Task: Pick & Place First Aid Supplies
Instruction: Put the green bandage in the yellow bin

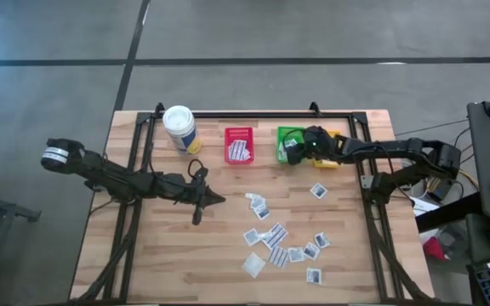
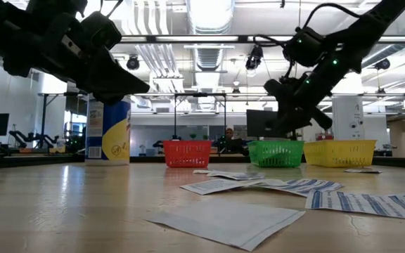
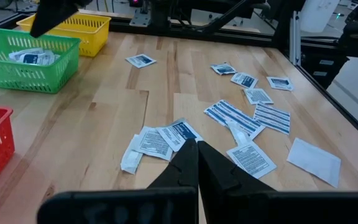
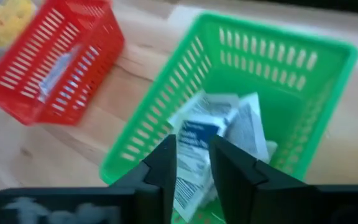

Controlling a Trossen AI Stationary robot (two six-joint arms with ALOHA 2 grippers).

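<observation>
Wood-slat table on a grey concrete floor, black frame rails along its edges.

High view: the right gripper hangs over the green bin, with the red bin beside it on the side toward the left arm and the yellow bin mostly hidden under the right arm. A white canister stands beside the red bin. The left gripper hovers over bare wood mid-table, fingers pressed together, nothing in them. The loose first aid packets lie scattered just past its tip and out toward the near table edge; one packet lies apart, nearer the right arm.

Low view: open lab with ceiling lights behind. The right gripper is above the green bin, clear of its rim. Packets lie flat in the foreground.

Left wrist view: closed fingertips point at the packet cluster, the nearest packets just ahead of the tip. More packets are already inside the green bin.

Right wrist view: fingers slightly parted, straight over the green bin. White-and-blue packets lie in the bin below; one shows through the gap between the fingers. Blurry here, so I can't be sure whether it's touching them, but it looks loose.
</observation>
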